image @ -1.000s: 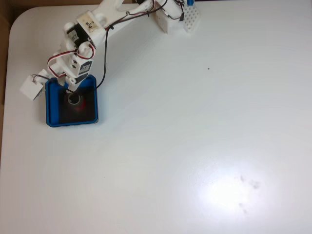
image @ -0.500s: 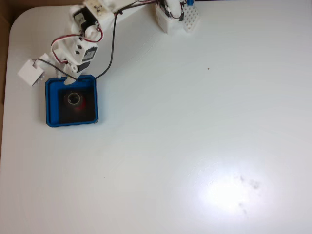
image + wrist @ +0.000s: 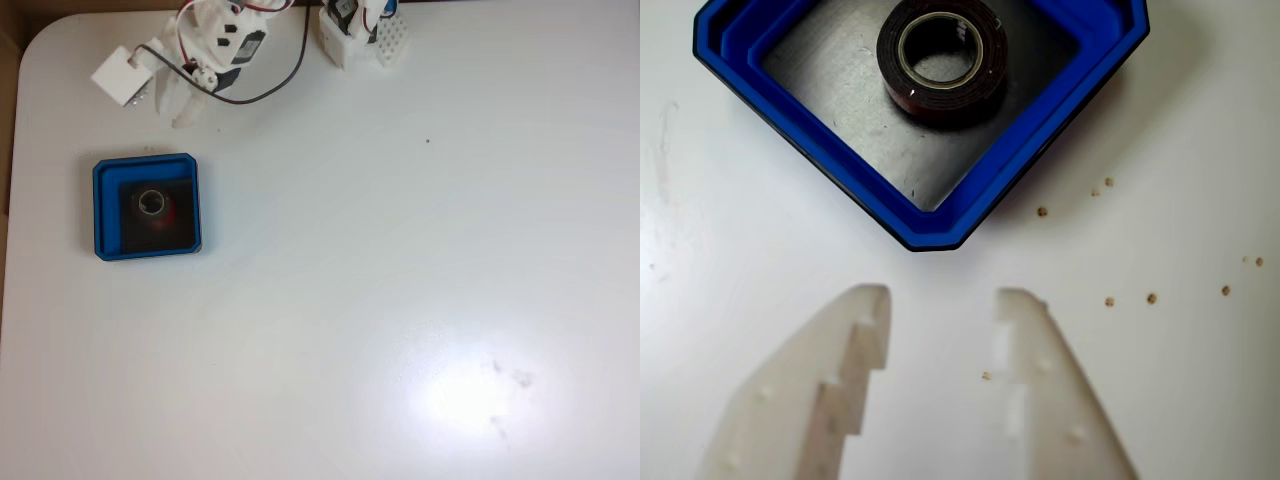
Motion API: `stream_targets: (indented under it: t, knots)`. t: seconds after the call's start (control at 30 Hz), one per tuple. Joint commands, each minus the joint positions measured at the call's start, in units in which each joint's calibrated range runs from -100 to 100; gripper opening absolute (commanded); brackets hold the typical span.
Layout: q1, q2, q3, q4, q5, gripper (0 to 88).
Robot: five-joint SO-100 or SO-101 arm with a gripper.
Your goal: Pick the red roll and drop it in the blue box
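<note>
The red roll [image 3: 153, 206] lies flat on the black floor inside the blue box [image 3: 104, 206] at the table's left in the fixed view. In the wrist view the red roll [image 3: 942, 58] shows a dark rim and hollow centre, resting within the blue box [image 3: 865, 190]. My gripper [image 3: 183, 108] hangs above the table behind the box, near the back edge. In the wrist view my gripper [image 3: 943, 296] is open, its pale fingers [image 3: 848, 370] apart with nothing between them, a short way off the box's corner.
The arm's white base and a small white breadboard [image 3: 392, 38] stand at the table's back edge. Small brown crumbs [image 3: 1130, 299] dot the table to the right of the box in the wrist view. A cable [image 3: 270, 88] loops from the arm.
My gripper has lifted out of the box and pulled back toward the arm's base, open. The roll stays on the box floor.
</note>
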Motion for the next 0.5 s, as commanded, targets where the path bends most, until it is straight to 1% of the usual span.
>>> stream_targets:
  t: [0.0,0.3,0.47]
  knots:
    - [-0.68,-8.55,7.95,-4.00,-0.09,9.9]
    - [-0.77,-23.85,37.24,-26.44,0.44,9.9]
    - [-1.46,-32.21,48.56,-31.31,0.18,10.2]
